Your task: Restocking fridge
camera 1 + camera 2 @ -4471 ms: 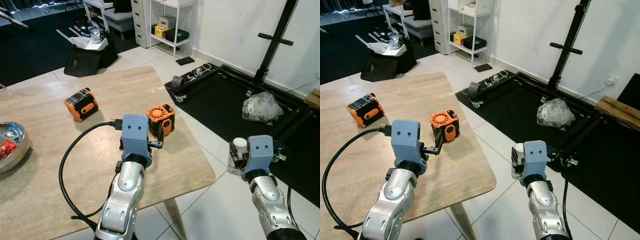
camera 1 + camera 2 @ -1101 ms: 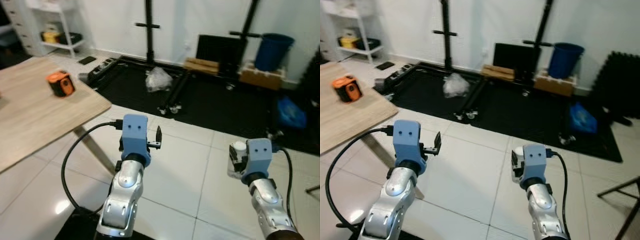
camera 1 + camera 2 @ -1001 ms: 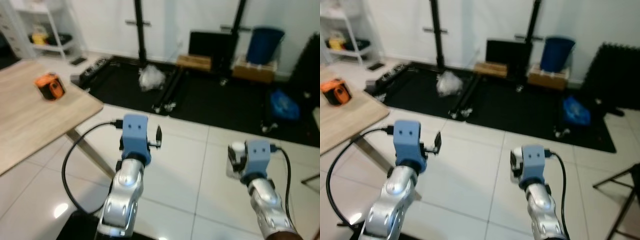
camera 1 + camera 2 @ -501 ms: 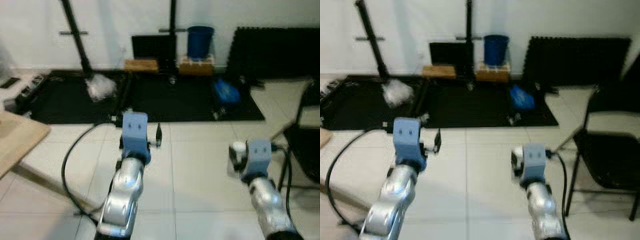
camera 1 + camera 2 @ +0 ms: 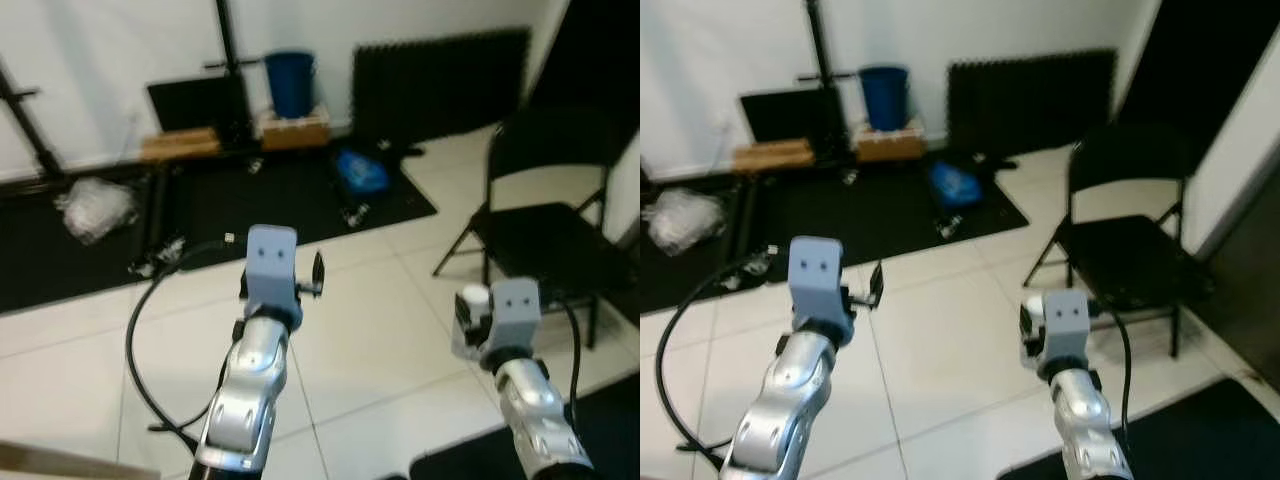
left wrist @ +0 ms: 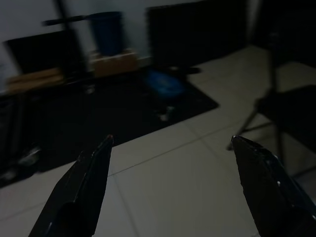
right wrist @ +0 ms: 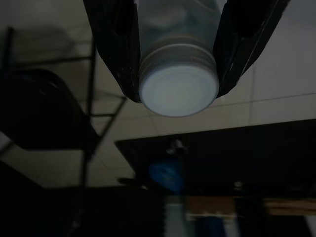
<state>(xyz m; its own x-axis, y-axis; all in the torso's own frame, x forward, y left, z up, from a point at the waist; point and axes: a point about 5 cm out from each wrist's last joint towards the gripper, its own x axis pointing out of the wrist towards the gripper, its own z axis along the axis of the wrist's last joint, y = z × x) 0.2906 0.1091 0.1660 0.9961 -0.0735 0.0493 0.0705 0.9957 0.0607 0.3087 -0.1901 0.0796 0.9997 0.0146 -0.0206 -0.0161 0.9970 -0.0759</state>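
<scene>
The right gripper (image 7: 177, 54) is clamping a clear white-capped bottle (image 7: 178, 89) between its jaws, out over the tiled floor (image 5: 370, 330) near a black folding chair (image 5: 1120, 240). The left gripper (image 6: 173, 187) is hanging wide apart, holding nothing.

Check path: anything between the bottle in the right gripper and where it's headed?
No fridge is in view, so the full path can't be judged. The right gripper holds the white-capped bottle. Ahead, a black folding chair stands on the tiles to the robot's right, and a black mat with clutter lies to the left.
</scene>
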